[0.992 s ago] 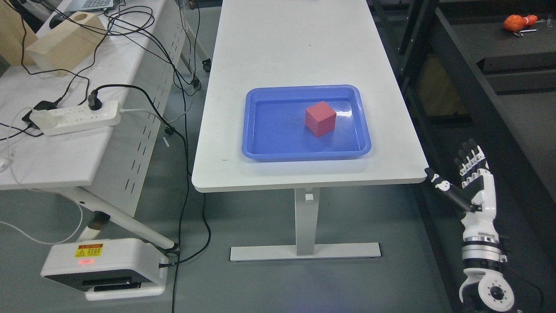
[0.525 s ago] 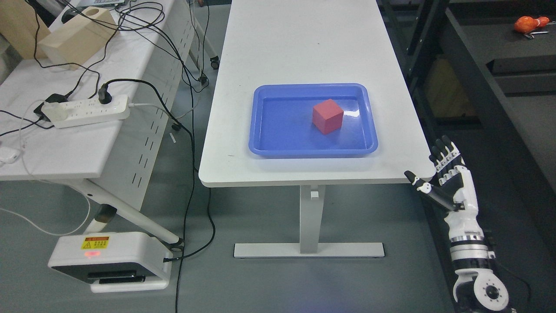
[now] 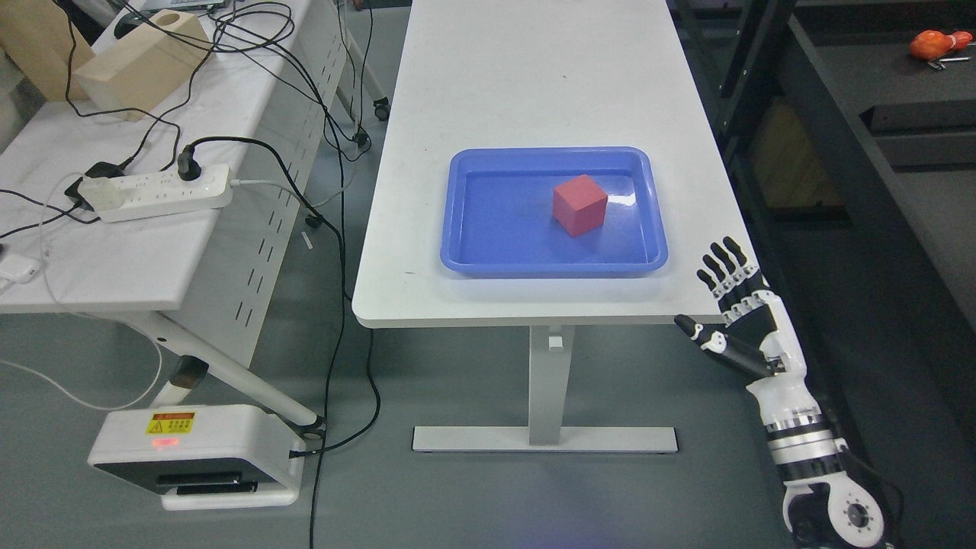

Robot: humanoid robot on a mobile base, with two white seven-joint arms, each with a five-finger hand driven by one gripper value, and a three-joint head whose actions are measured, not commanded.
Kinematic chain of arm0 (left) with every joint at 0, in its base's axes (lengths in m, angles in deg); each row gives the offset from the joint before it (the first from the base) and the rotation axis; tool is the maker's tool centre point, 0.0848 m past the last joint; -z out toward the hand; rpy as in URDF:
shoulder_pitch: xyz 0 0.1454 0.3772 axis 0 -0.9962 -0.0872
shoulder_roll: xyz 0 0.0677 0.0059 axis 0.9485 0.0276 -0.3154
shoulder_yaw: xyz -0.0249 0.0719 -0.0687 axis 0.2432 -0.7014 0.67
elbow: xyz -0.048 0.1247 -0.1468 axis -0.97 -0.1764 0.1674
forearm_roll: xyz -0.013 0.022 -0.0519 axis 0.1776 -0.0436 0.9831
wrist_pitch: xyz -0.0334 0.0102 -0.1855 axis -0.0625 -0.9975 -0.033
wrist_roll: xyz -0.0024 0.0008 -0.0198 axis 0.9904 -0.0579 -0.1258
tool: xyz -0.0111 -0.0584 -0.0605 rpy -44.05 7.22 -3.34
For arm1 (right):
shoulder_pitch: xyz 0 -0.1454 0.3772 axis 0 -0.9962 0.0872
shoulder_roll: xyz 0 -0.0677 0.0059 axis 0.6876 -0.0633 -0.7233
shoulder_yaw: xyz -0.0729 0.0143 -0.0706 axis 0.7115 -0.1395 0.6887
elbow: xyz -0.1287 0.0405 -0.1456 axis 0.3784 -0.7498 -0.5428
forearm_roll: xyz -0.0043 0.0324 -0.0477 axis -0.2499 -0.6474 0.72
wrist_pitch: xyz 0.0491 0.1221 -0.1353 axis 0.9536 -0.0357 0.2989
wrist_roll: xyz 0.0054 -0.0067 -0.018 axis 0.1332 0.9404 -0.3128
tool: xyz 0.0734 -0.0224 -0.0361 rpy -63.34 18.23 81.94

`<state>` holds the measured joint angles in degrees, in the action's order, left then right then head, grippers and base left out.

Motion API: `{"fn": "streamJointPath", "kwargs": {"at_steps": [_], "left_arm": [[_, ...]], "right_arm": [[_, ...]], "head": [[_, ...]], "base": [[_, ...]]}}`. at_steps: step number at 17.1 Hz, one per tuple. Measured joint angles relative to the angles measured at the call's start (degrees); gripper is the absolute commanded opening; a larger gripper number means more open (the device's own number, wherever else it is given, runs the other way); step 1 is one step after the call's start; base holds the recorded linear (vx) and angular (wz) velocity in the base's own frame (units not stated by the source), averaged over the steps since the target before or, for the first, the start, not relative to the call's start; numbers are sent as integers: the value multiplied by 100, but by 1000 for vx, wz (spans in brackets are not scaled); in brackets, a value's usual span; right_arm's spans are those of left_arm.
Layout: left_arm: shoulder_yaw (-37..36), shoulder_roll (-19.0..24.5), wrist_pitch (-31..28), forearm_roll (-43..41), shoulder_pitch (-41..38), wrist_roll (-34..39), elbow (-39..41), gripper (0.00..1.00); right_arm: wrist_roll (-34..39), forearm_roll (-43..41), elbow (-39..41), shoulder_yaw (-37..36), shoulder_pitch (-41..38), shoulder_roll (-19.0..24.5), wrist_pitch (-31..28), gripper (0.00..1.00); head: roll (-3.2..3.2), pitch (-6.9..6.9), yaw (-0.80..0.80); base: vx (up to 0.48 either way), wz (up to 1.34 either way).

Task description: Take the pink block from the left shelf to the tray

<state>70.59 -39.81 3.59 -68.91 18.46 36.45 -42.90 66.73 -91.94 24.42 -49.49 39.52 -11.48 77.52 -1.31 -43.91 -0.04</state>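
Note:
A pink-red block (image 3: pixel 579 205) lies inside the blue tray (image 3: pixel 465 221), right of the tray's middle, on the white table (image 3: pixel 534 91). My right hand (image 3: pixel 724 305) is at the table's near right corner, below and to the right of the tray. Its fingers (image 3: pixel 728 267) are spread with the thumb pointing left, and it holds nothing. The hand is well apart from the block. My left arm does not show.
A dark shelf unit (image 3: pixel 877 152) stands to the right with an orange object (image 3: pixel 936 43) on it. On the left, a second white table (image 3: pixel 99 252) carries a power strip (image 3: pixel 156 192), cables and a wooden box (image 3: pixel 141 65). A white device (image 3: pixel 198 455) sits on the floor.
My right hand has moved left and up towards the table's near right corner, fingers still spread. The camera has shifted slightly, moving the whole scene right. The block has stayed in the tray.

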Motion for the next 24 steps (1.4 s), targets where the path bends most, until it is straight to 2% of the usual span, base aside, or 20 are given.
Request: {"fn": "streamJointPath", "kwargs": {"at_steps": [6, 12, 18, 24], "left_arm": [[0, 0, 0, 0, 0, 0, 0, 100], [0, 0, 0, 0, 0, 0, 0, 100], [0, 0, 0, 0, 0, 0, 0, 100], [0, 0, 0, 0, 0, 0, 0, 100]], "right_arm": [[-792, 947, -47, 179, 30, 0, 693, 99], [-663, 1914, -148, 394, 25, 0, 885, 99], [-220, 2892, -224, 618, 87, 0, 79, 99], [-551, 3196, -279, 660, 128, 0, -215, 99]], "head": [[0, 0, 0], [0, 0, 0], [0, 0, 0], [0, 0, 0]], "base": [[3, -20], [1, -6], [0, 0], [0, 0]]}}
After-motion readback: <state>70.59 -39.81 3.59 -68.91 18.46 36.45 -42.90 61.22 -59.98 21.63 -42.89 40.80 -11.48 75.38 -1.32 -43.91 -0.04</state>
